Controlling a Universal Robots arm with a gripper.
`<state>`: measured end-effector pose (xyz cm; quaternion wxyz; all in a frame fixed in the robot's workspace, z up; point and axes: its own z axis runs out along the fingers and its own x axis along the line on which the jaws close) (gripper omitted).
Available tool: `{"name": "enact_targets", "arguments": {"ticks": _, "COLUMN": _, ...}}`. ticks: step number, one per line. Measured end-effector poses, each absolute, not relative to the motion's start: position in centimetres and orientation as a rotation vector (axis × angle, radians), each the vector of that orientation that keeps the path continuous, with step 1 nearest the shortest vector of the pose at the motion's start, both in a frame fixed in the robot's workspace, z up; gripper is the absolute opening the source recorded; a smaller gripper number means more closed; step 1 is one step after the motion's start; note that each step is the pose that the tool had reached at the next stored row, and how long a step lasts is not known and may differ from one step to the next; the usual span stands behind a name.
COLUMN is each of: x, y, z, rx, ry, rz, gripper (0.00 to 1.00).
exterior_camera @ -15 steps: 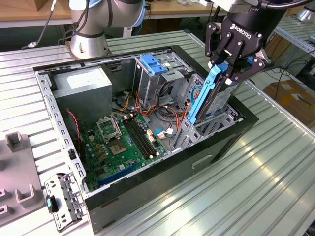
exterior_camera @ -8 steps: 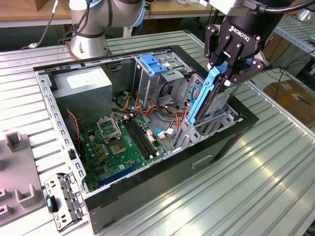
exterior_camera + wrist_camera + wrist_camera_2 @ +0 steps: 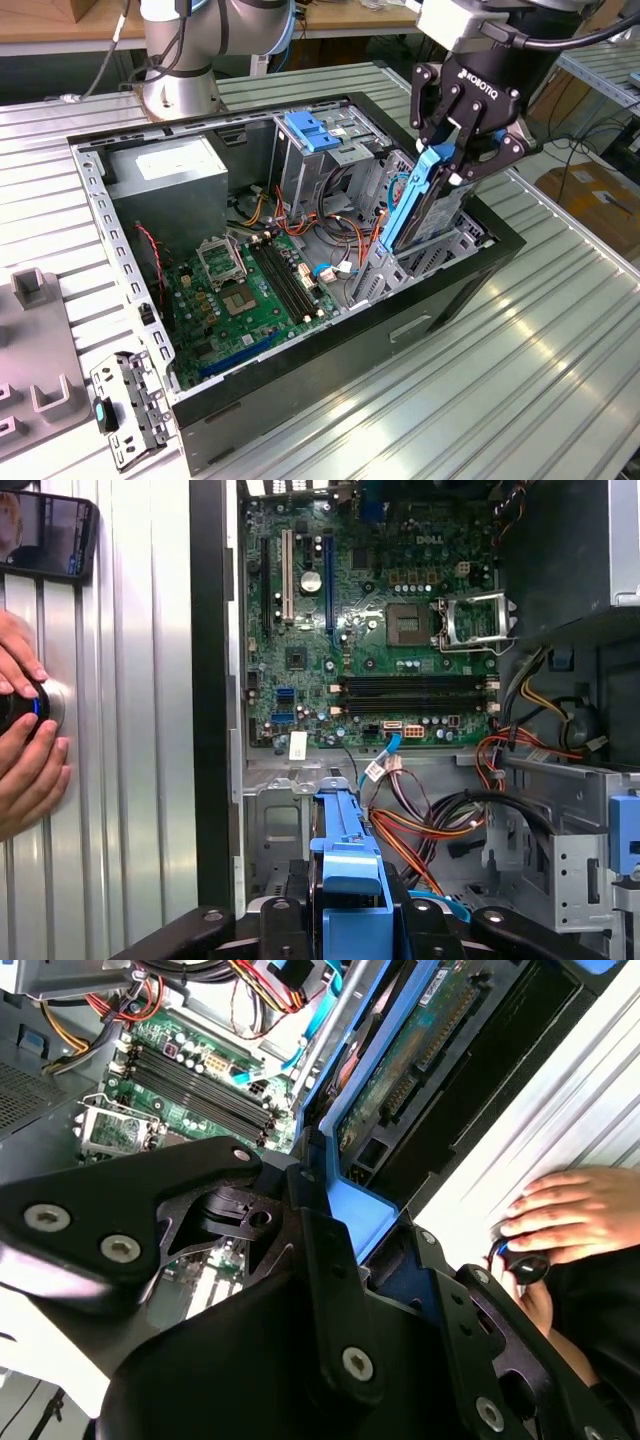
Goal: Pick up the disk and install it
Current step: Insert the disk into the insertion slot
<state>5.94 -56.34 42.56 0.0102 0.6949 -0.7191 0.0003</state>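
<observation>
I have the gripper [image 3: 455, 165] clamped on the disk [image 3: 408, 205], pinching the top of its blue carrier frame. The disk stands on edge, tilted, right of centre in the exterior view. Its lower end appears to sit in the drive bay [image 3: 452, 243] at the open computer case's [image 3: 300, 395] right end. I judge the pick done and the install under way. Seating it calls for keeping the carrier square to the bay. I count one disk, one gripper, one motherboard [image 3: 250, 290], one power-supply box [image 3: 165, 170] and one person's two hands.
</observation>
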Motion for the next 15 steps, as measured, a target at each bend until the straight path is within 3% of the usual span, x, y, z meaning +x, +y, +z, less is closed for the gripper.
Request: {"name": "enact_targets", "arguments": {"ticks": 15, "x": 5.9, "y": -56.3, "z": 40.6, "rx": 2.172, "ry": -2.248, "rz": -0.006, "gripper": 0.37}}
